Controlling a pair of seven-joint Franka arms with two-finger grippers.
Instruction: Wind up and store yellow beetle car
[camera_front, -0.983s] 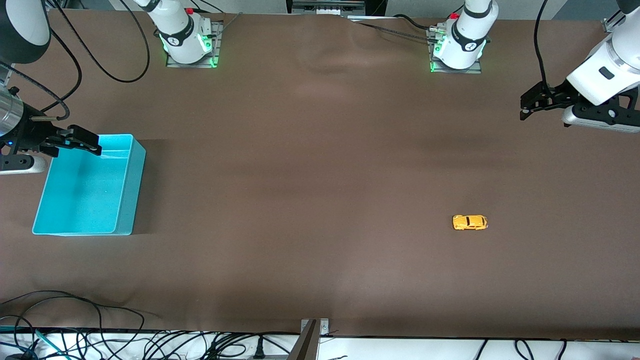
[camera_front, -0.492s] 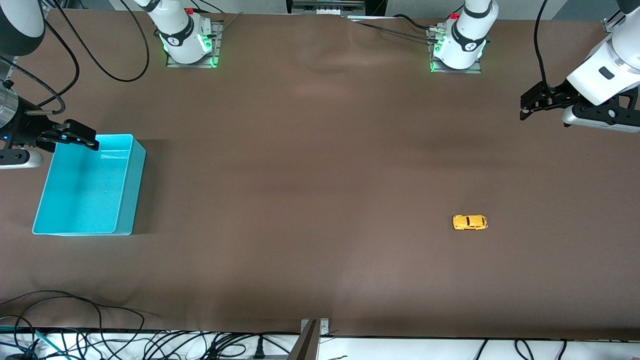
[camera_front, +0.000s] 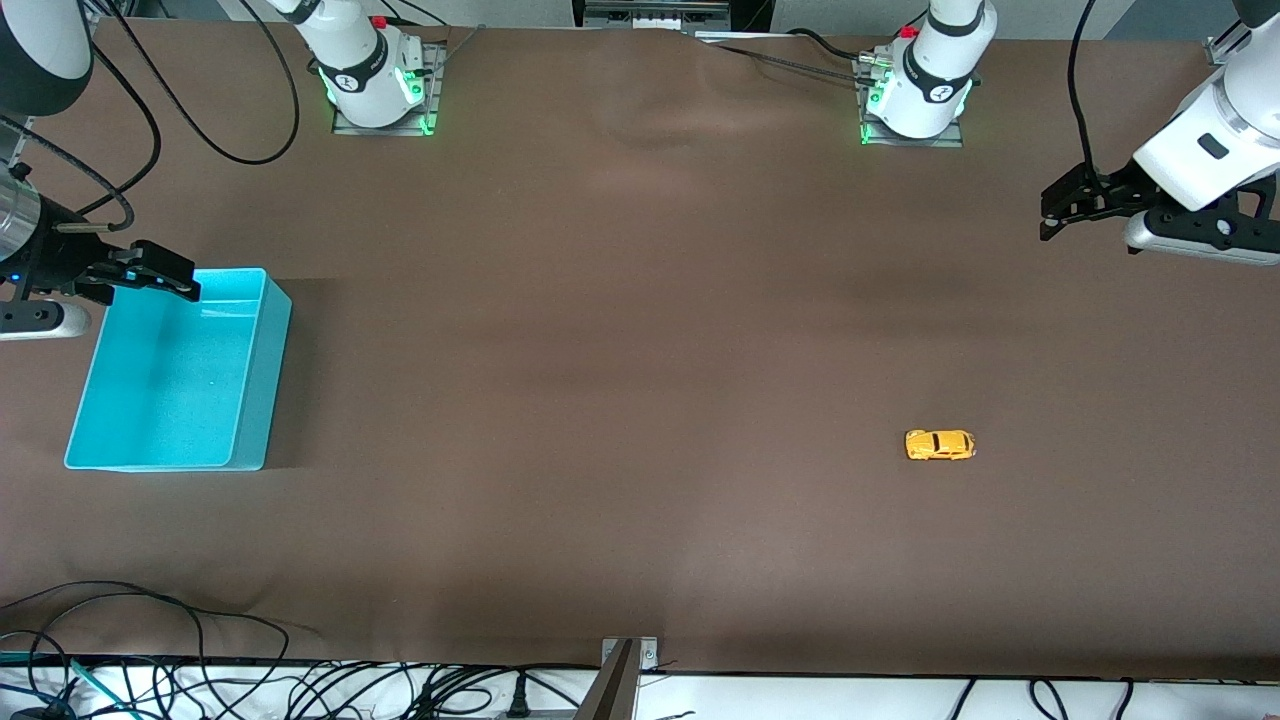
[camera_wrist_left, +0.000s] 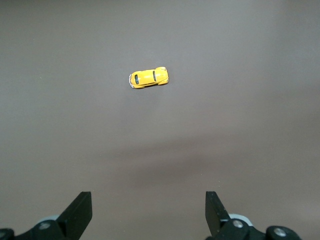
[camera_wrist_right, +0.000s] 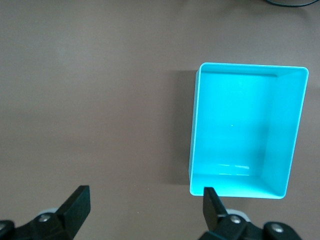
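Note:
The yellow beetle car (camera_front: 940, 445) is a tiny orange-yellow toy resting on its wheels on the brown table, toward the left arm's end. In the left wrist view the yellow beetle car (camera_wrist_left: 149, 78) lies well clear of the fingers. My left gripper (camera_front: 1052, 208) hangs open and empty over bare table at that end, far from the car; its jaws (camera_wrist_left: 148, 199) stand wide apart. My right gripper (camera_front: 165, 278) is open and empty over the corner of the turquoise bin (camera_front: 252, 400). Its fingers (camera_wrist_right: 145, 194) frame bare table beside the bin (camera_wrist_right: 194, 125).
The bin is empty and stands at the right arm's end of the table. Both arm bases (camera_front: 372, 75) (camera_front: 918, 85) stand along the edge farthest from the front camera. Loose cables (camera_front: 150, 640) lie along the nearest edge, beside a metal bracket (camera_front: 620, 680).
My right gripper has shifted slightly at the bin's corner. The left arm and the car have not moved.

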